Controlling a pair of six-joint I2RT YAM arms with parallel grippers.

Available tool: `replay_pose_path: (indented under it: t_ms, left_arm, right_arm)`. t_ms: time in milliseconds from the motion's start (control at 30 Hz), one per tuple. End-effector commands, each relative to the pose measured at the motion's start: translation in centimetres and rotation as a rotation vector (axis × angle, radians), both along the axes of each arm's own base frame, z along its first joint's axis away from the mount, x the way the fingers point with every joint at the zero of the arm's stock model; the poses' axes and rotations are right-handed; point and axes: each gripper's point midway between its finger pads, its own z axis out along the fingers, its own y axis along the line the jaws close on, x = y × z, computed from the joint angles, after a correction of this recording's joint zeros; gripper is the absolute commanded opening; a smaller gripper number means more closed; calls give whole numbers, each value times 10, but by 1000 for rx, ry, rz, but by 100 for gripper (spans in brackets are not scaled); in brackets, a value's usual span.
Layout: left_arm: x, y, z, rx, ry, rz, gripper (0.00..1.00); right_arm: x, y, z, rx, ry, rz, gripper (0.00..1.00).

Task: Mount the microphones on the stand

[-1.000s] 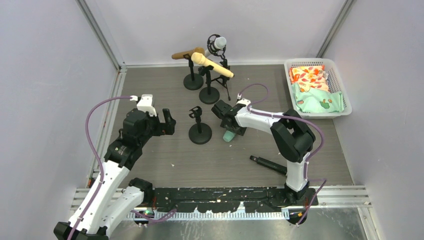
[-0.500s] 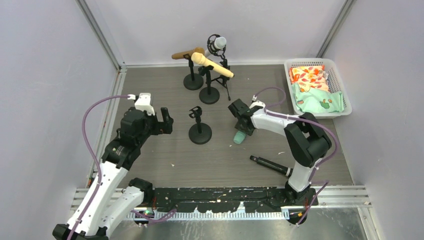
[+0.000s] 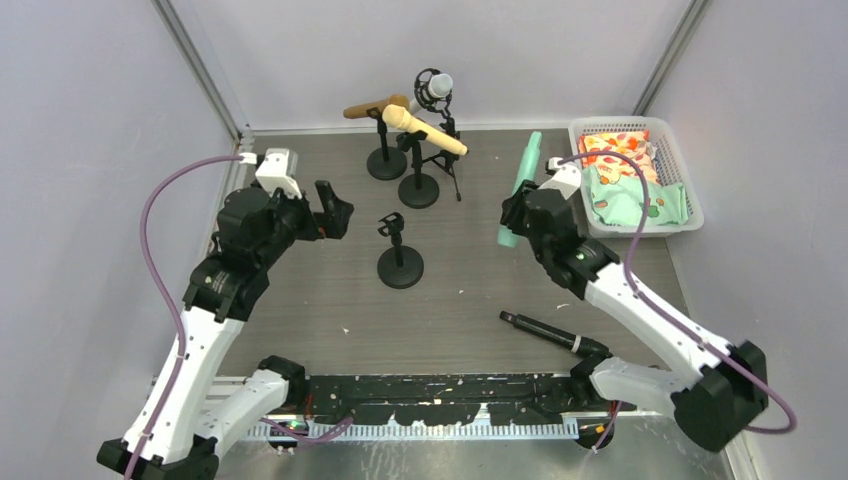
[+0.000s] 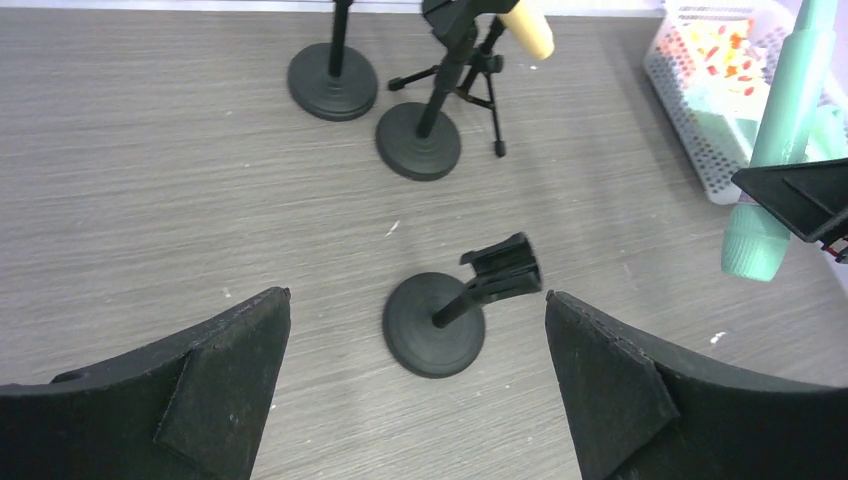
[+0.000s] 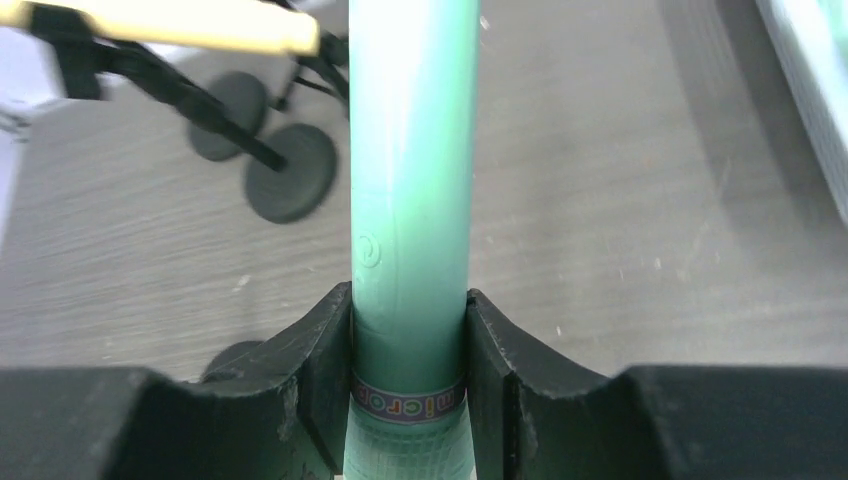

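Note:
My right gripper (image 3: pixel 514 214) is shut on the teal green microphone (image 3: pixel 522 180) near its head and holds it tilted upright above the table; the right wrist view shows the fingers clamped on its body (image 5: pixel 410 200). My left gripper (image 3: pixel 334 212) is open and empty, left of the empty black stand (image 3: pixel 400 258), whose clip (image 4: pixel 503 266) shows between my jaws. The gold microphone (image 3: pixel 374 106), cream-yellow microphone (image 3: pixel 426 131) and white microphone (image 3: pixel 437 88) sit on stands at the back. The black microphone (image 3: pixel 540 330) lies on the table in front.
A white basket (image 3: pixel 625 124) with patterned cloth stands at the back right, close to the right arm. The back stands' round bases (image 3: pixel 418 189) and a small tripod (image 4: pixel 487 85) cluster at the back centre. Walls enclose the table.
My right gripper lifted the teal microphone off the table and swung it right and back, turning it upright. My left gripper rose and shifted slightly back.

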Motion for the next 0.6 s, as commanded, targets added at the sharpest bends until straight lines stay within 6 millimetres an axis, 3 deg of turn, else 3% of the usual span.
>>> replay_pose_path:
  t_ms: [0,200,367,567]
  left_arm:
    - [-2,-19,30,-82,-33,-89,100]
    - [1,-33,49,-118,-57,-149,100]
    - [1,-43,67,-133,-100,-210,100]
    - [-6,-59,76,-133,-122,-327,100]
  right_arm:
    - [2,23,79,-31,-339,234,1]
    - [-14,43,109,-183,-440,415,1]
    - [-43,83,120,-420,-547,606,1]
    - [-67,106,128,-714,-680,764,1]
